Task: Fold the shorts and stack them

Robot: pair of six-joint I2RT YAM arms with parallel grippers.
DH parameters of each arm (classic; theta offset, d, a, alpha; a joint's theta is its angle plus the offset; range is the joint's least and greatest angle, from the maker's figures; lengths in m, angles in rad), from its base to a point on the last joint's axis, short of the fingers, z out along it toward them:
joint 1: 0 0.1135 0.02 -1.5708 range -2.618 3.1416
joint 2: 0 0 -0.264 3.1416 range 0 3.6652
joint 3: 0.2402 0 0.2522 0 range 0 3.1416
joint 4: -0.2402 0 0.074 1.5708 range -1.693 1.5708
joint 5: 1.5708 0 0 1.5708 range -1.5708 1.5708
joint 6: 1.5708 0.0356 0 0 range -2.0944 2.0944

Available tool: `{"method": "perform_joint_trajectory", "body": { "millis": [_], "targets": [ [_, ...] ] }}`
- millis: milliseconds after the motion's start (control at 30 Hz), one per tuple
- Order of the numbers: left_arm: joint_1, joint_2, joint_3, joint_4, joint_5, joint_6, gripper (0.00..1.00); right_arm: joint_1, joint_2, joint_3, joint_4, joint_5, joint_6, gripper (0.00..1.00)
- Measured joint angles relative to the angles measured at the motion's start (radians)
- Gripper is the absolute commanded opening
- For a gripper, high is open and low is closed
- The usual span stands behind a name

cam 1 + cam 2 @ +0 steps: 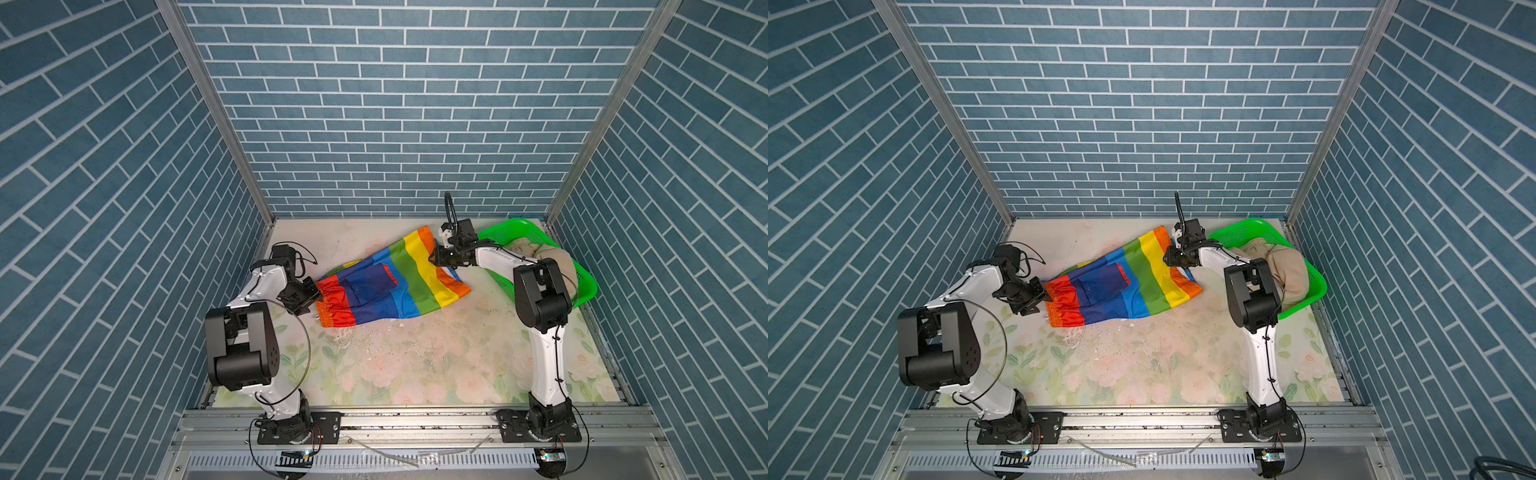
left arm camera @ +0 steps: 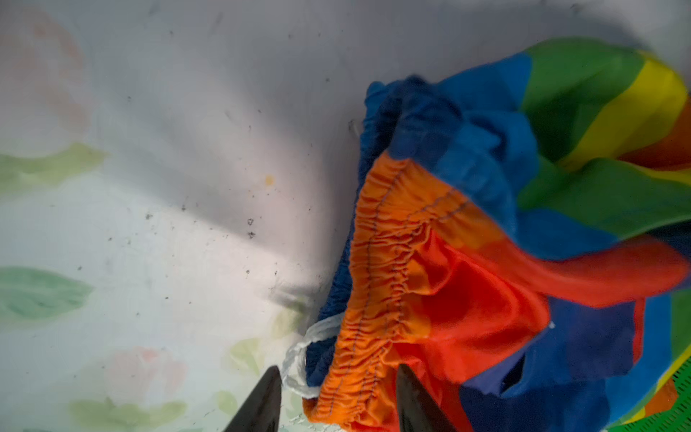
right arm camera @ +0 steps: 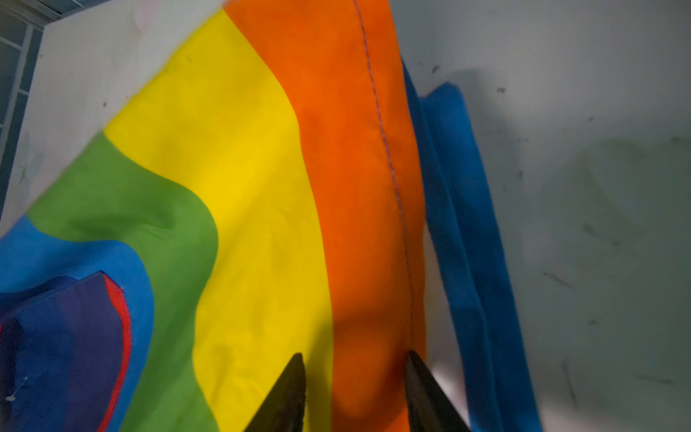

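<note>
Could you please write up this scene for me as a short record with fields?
rainbow shorts: spread out and rumpled on the table, not folded
waistband: orange, gathered, at the end by the left arm
beige shorts: bunched inside the green basket, at the table's far right
left gripper: open, fingers either side of the waistband
right gripper: open, at the orange hem stripe; contact unclear
stack: not yet started
</note>
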Motion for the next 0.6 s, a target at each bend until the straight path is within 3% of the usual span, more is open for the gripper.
{"method": "perform_joint_trajectory", "body": {
  "millis": [600],
  "targets": [
    [-0.018, 0.123, -0.029, 0.115, -0.001, -0.018, 0.46, -0.087, 0.024, -0.087, 0.202, -0.143, 0.113, 0.54]
  ]
}}
